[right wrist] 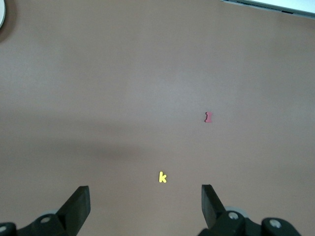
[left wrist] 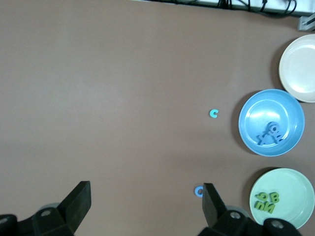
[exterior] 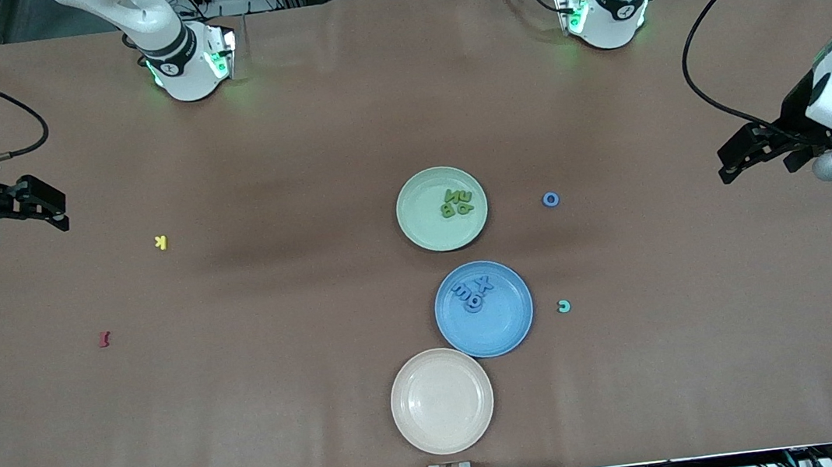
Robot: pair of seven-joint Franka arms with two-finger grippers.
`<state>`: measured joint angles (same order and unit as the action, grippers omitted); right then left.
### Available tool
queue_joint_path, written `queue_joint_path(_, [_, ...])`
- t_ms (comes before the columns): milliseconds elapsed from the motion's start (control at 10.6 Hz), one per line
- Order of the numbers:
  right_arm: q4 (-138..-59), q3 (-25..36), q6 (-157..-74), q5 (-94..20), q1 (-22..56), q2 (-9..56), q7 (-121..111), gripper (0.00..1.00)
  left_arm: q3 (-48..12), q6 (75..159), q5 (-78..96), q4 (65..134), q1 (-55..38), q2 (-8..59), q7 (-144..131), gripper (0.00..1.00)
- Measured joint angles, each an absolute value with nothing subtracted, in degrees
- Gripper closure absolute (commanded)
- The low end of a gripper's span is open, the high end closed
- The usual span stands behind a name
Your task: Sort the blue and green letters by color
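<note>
Three plates near the table's middle, in a line running toward the front-camera edge. Green plate farthest from that edge, holding a cluster of green letters. Blue plate next, nearer the camera edge, holding a pile of blue letters. Cream plate nearest the camera edge, rim touching or just beside the blue plate's rim, nothing in it.

Two loose pieces on bare table, toward the left arm's end from the plates. Blue ring-shaped O level with the green plate, apart from it. Teal C just beside the blue plate, not touching. Same two pieces seen from the left wrist: O, C.

Toward the right arm's end, well apart from the plates: yellow K and dark red I, the I nearer the camera edge. Both also in the right wrist view: K, I.

Left gripper up over the table's edge at the left arm's end, jaws spread wide, holding nothing, moving slowly. Right gripper up over the edge at the right arm's end, jaws likewise spread wide, nothing between them, waiting.
</note>
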<state>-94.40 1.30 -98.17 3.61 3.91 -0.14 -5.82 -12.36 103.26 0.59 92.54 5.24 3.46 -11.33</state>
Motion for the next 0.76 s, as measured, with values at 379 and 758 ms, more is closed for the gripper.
queue_joint_path(379, [-94.4, 1.3, -98.2, 3.6, 3.9, -0.1, -5.8, 0.00, -13.6, 99.3, -0.7, 91.1, 5.1, 3.5, -11.3, 0.00])
queue_joint_path(758, [-94.4, 1.3, -98.2, 3.6, 3.9, -0.1, -5.8, 0.00, -12.8, 95.0, -3.3, 88.4, 2.5, 3.5, -11.2, 0.00])
